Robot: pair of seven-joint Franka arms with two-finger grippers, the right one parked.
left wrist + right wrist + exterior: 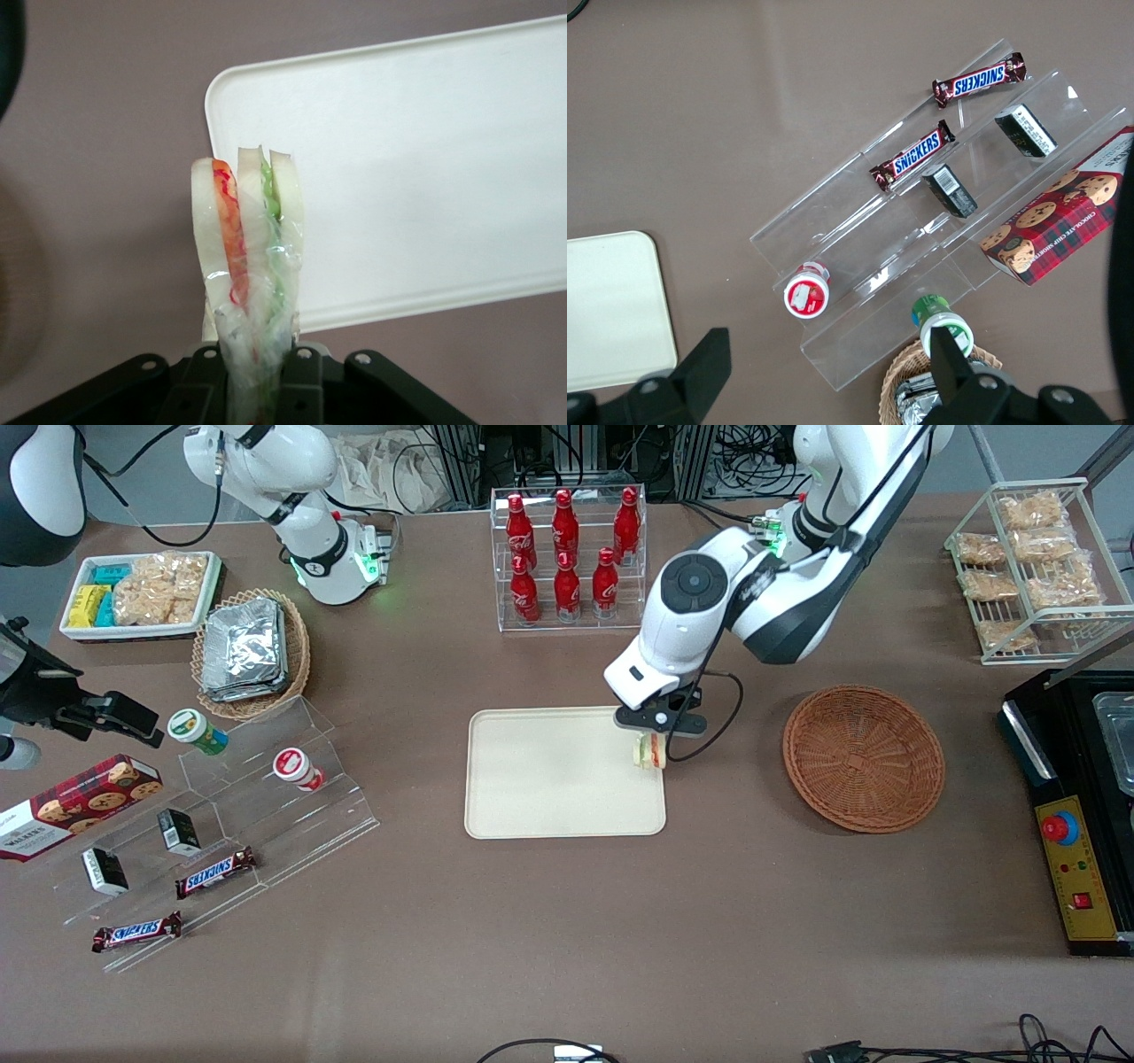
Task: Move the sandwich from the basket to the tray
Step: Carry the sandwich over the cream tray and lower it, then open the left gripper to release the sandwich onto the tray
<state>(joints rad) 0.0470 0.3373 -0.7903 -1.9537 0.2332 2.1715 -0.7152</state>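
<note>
Front view puts the hand (654, 737) over the tray (549, 779), at the edge nearest the basket (864, 757), gripping the sandwich (648, 751), which hangs well above the rim. The basket sits bare on the surface (567, 921), toward the working arm's end. To set the sandwich down well, I judge the arm should carry it further in over the tray's flat middle, lower until the bread touches, and only then let go, so it neither catches the rim nor tips off the edge. The left wrist view adds what the front cannot: the sandwich (252, 257) is clamped at its narrow end, its orange and green layers edge-on, and over the tray's (425, 159) side edge rather than its middle.
</note>
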